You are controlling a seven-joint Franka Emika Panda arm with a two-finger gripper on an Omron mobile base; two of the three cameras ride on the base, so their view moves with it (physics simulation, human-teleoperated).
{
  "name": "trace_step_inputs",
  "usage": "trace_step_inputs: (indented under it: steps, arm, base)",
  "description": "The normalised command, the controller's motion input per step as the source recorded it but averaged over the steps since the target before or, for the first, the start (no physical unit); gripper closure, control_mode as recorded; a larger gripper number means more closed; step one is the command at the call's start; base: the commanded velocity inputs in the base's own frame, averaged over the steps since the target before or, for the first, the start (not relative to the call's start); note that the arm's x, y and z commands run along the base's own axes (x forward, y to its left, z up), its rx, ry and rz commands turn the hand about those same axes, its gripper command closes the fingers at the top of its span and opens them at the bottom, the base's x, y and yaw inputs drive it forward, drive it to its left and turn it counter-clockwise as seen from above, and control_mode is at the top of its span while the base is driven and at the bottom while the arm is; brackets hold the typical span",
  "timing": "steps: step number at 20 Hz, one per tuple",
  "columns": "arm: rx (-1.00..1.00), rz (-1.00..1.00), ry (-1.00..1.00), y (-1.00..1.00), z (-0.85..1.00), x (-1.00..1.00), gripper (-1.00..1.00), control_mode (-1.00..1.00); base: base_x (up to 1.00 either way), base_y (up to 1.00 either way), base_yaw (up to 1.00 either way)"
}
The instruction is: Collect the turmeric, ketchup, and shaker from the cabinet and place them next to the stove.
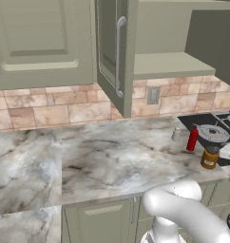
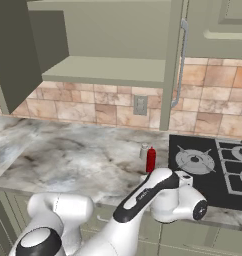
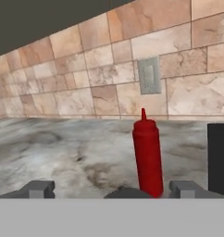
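Note:
The red ketchup (image 3: 147,155) bottle stands upright on the marble counter straight ahead of my gripper (image 3: 113,190). Its fingertips (image 3: 37,189) stand wide apart, open. A dark rounded lid shows low between them, touching neither. In the left base view the orange-brown turmeric (image 1: 210,157) jar stands on the counter at the stove's (image 1: 216,130) front left corner, with my white hand just right of it. The ketchup (image 1: 192,139) and the pale grey shaker (image 1: 176,134) stand behind it, close together. The cabinet (image 1: 112,57) door hangs open and its shelf (image 1: 169,64) is bare.
A wall outlet (image 3: 148,75) sits in the tiled backsplash behind the ketchup. The black cooktop edge (image 3: 219,157) is just right of the bottle. A wide stretch of marble counter (image 1: 88,156) lies to the left. My arm (image 2: 143,197) hides the counter's front edge in the right base view.

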Motion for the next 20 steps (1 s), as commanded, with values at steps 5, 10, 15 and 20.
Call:
trace_step_inputs:
  steps: [5,10,15,20]
  arm:
    - [-0.01,0.0,-0.02,0.0,0.55,-0.44,-1.0,-1.0]
    - [-0.05,0.0,-0.01,0.45,0.51,-0.79,-1.0,-1.0]
    - [-0.08,0.0,0.0,0.89,0.26,-0.69,-1.0,-1.0]
    - [-0.14,0.0,0.0,1.0,0.18,-0.34,-1.0,-1.0]
  base:
    - [0.0,0.0,0.0]
    - [0.0,0.0,0.0]
    - [0.0,0.0,0.0]
    - [0.0,0.0,0.0]
